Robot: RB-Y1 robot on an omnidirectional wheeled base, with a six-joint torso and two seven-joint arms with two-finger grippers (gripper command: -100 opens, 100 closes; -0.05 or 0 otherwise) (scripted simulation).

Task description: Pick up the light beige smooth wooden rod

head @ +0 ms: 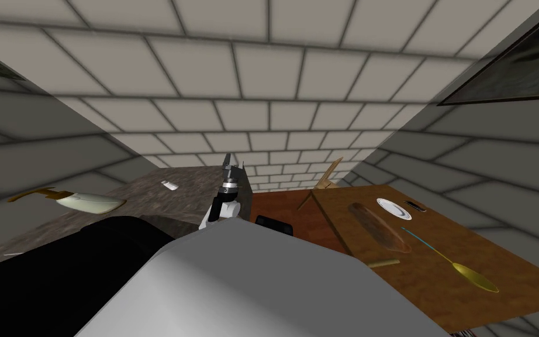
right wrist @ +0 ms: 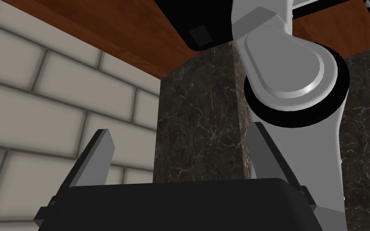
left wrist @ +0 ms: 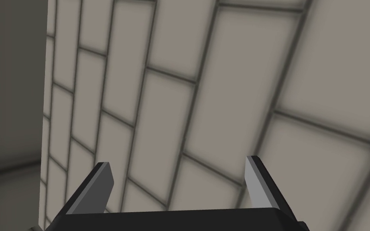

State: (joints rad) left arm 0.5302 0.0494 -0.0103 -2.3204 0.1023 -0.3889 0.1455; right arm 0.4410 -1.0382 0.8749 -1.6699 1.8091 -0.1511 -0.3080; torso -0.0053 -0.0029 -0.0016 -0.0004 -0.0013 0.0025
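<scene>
Rod (head: pixel 383 263) (tabletop (head: pixel 496 246)) far from left tool (left wrist: pixel 177 161)

Left claw (left wrist: pixel 178 161) and right claw (right wrist: pixel 179 128): 2 thin grey blade fingers (left wrist: pixel 255 182) on dark boxes; white rounded arm joint (right wrist: pixel 288 72), black-ringed.

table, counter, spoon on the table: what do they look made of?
Table: wood, reddish-brown with visible grain streaks and a dull, satin look.
Counter: dark stone, probably marble, going by the pale veins across a mottled grey-brown surface.
Spoon: the bowl looks like golden metal, with a slight sheen. The thin teal handle could be painted or plastic; I can't tell.
</scene>
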